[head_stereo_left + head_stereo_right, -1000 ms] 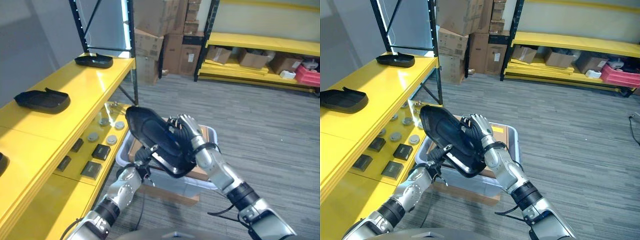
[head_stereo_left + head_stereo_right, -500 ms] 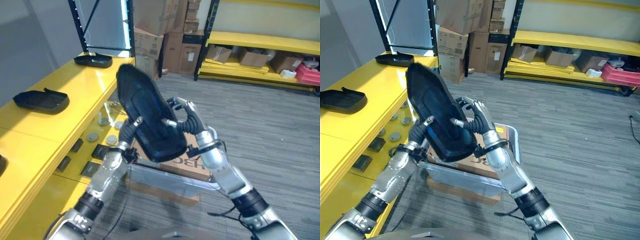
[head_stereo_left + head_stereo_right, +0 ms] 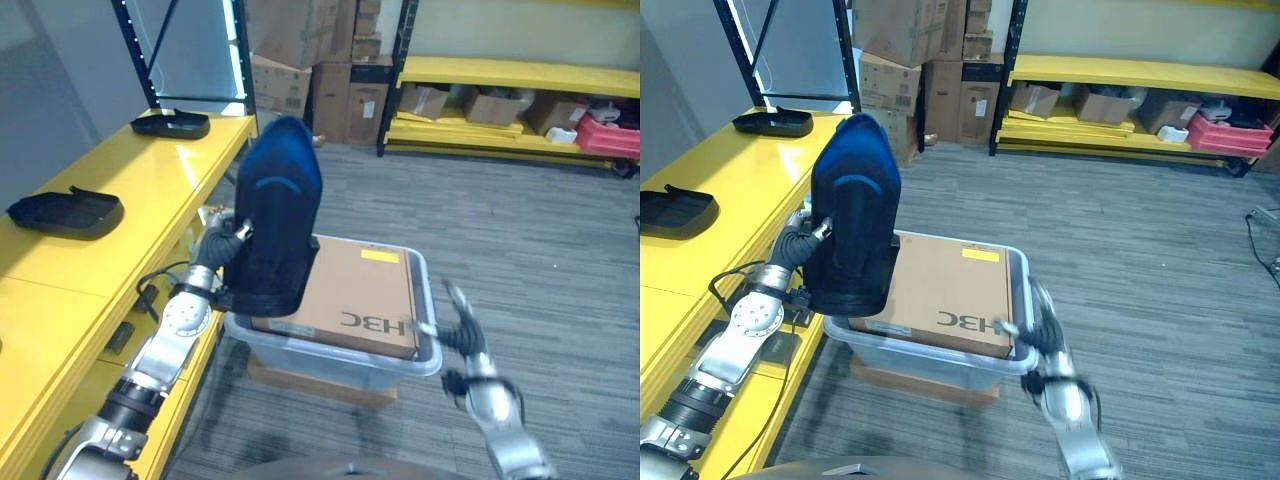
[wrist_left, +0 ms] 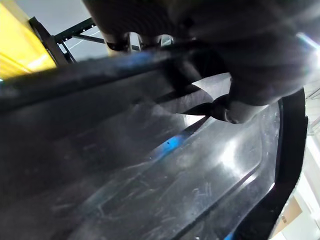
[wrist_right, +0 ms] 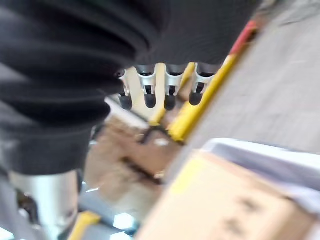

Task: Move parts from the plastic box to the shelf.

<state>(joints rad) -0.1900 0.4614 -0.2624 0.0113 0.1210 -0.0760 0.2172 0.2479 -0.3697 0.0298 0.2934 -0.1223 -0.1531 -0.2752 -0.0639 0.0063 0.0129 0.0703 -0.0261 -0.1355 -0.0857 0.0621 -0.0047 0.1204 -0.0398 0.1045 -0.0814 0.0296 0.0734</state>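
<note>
Left eye view: carton point(image 3: 350, 295) inside plastic box point(image 3: 425, 352)

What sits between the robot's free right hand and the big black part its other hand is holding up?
In the left eye view, the cardboard box in the plastic box lies between the open right hand and the black part gripped by the left hand.

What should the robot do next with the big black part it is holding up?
Probably swing the left hand left, to carry the black part over the yellow shelf. The part is upright above the plastic box's edge, gripped by that hand alone; the right hand is open, off it. The shelf has bare space between the two black parts already lying there.
</note>
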